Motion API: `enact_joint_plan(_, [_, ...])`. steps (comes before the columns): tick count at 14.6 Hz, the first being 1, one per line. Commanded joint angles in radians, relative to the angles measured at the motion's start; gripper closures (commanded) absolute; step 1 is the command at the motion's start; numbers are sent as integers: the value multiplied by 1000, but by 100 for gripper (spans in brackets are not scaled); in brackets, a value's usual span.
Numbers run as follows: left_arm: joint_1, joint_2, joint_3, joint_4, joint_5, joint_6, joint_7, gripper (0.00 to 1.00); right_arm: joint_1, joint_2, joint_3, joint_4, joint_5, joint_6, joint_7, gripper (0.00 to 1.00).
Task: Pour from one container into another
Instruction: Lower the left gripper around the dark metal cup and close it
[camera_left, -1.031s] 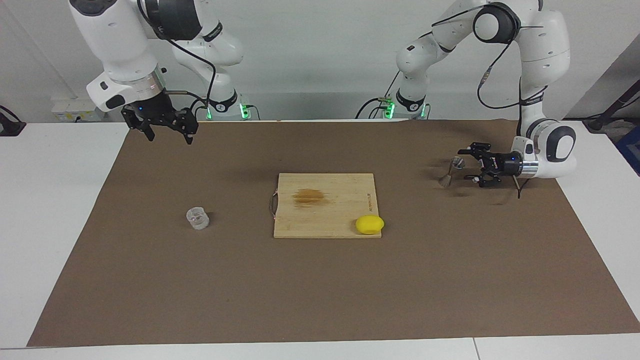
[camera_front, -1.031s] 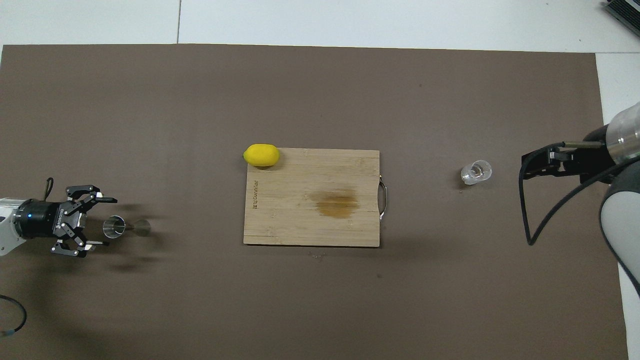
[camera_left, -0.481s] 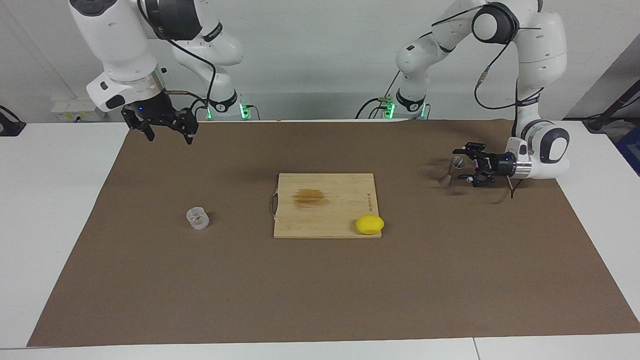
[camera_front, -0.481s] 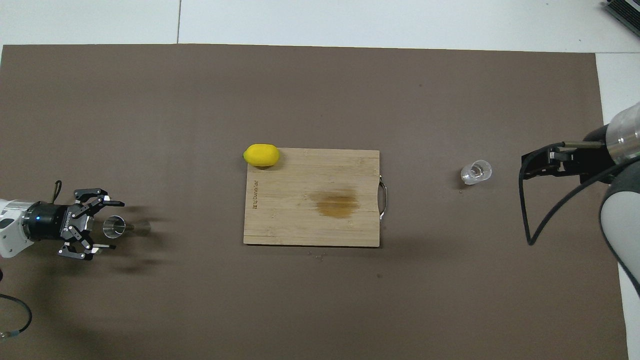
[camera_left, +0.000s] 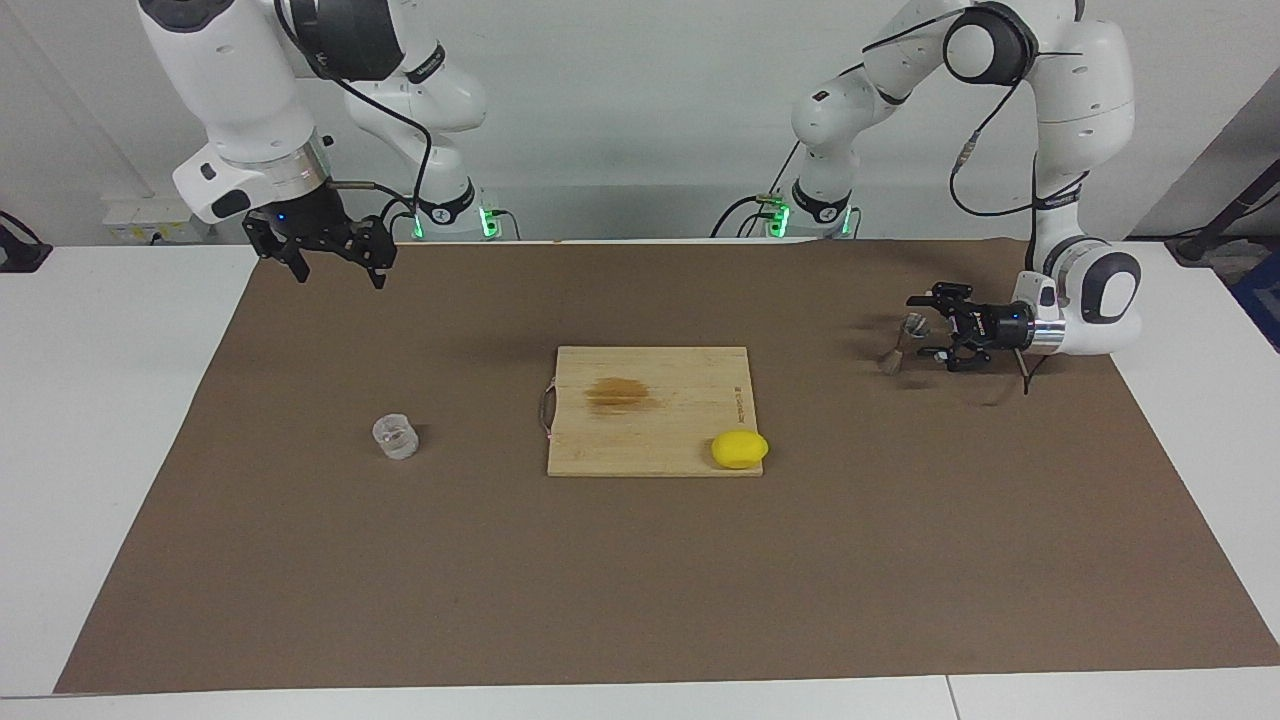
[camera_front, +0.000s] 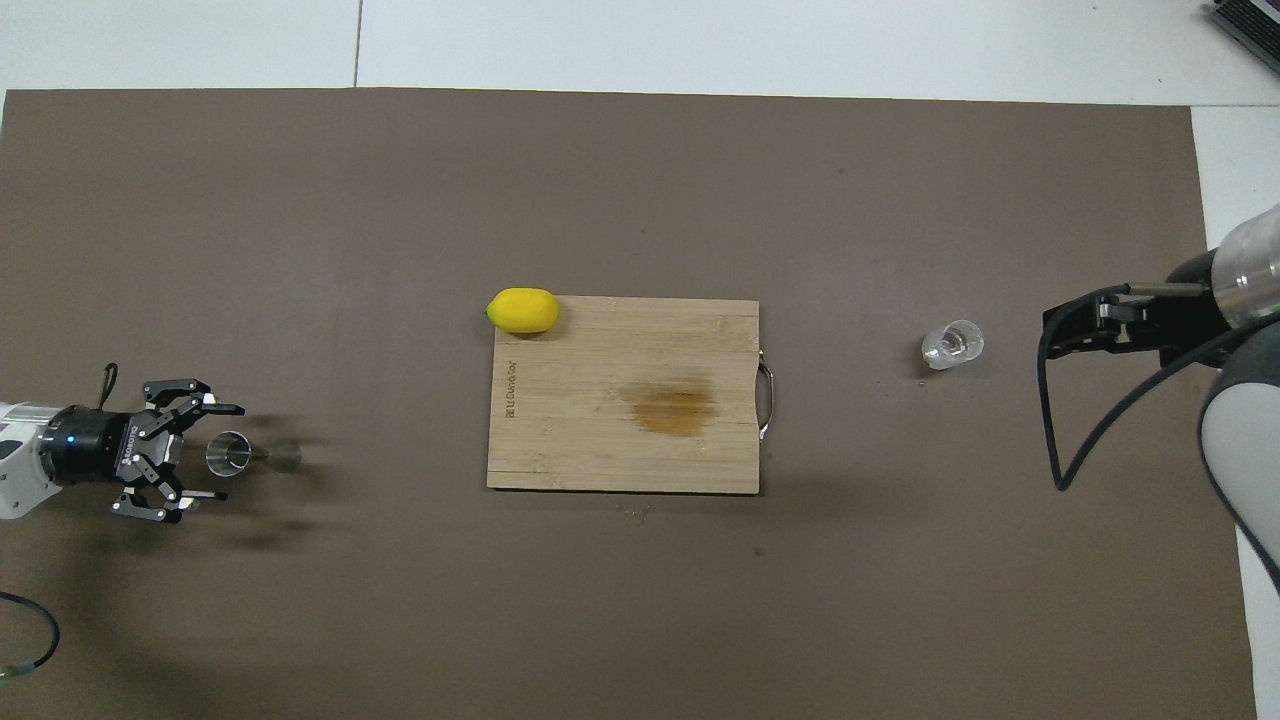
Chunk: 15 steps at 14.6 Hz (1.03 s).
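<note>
The grey metal jigger (camera_left: 900, 344) (camera_front: 228, 452) stands upright on the brown mat at the left arm's end of the table. My left gripper (camera_left: 928, 326) (camera_front: 231, 452) lies level at the height of its upper cone, open. One finger is on each side of that cone, and I see no contact. The small clear cup (camera_left: 396, 436) (camera_front: 952, 344) stands alone on the mat toward the right arm's end. My right gripper (camera_left: 339, 277) (camera_front: 1062, 328) hangs open and empty, raised over the mat at the right arm's end, and waits.
A wooden cutting board (camera_left: 680, 385) (camera_front: 600, 440) with a brown stain and a metal handle lies at the middle of the mat. A yellow lemon (camera_left: 739, 449) (camera_front: 522, 310) rests at the board's corner away from the robots, toward the left arm's end.
My left gripper has hardly moved; its fingers still flank the jigger's upper cone, and they have drawn in a little. The right arm, cup and lemon have not moved.
</note>
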Motion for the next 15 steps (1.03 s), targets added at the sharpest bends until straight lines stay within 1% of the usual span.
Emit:
enact_joint_plan(1, [2, -32, 5, -35, 13, 9, 29, 10, -8, -25, 4, -27, 16, -2, 24, 0])
enact_joint_plan(2, [2, -32, 5, -35, 13, 10, 29, 16, -8, -27, 4, -27, 16, -2, 24, 0])
enact_joint_plan(3, [2, -32, 5, -35, 13, 10, 29, 18, -8, -25, 4, -27, 16, -2, 21, 0])
enact_joint_plan(4, [2, -31, 5, -35, 13, 10, 29, 24, -8, -25, 4, -27, 16, -2, 21, 0])
enact_joint_plan(5, [2, -32, 5, -35, 13, 10, 29, 27, -8, -27, 4, -27, 16, -2, 18, 0])
enact_joint_plan(8, [2, -32, 5, -35, 13, 12, 27, 46, -8, -25, 4, -27, 16, -1, 9, 0])
enact_joint_plan(9, [2, -32, 5, -35, 13, 13, 27, 51, -8, -25, 4, -27, 16, -1, 9, 0])
enact_joint_plan(12, [2, -32, 5, -33, 13, 18, 23, 52, -8, -25, 4, -27, 16, 13, 19, 0])
enact_joint_plan(14, [2, -32, 5, -33, 13, 20, 20, 64, -8, -25, 4, -27, 16, 13, 19, 0])
enact_joint_plan(15, [0, -34, 5, -33, 13, 21, 20, 67, -8, -25, 4, -27, 16, 13, 18, 0])
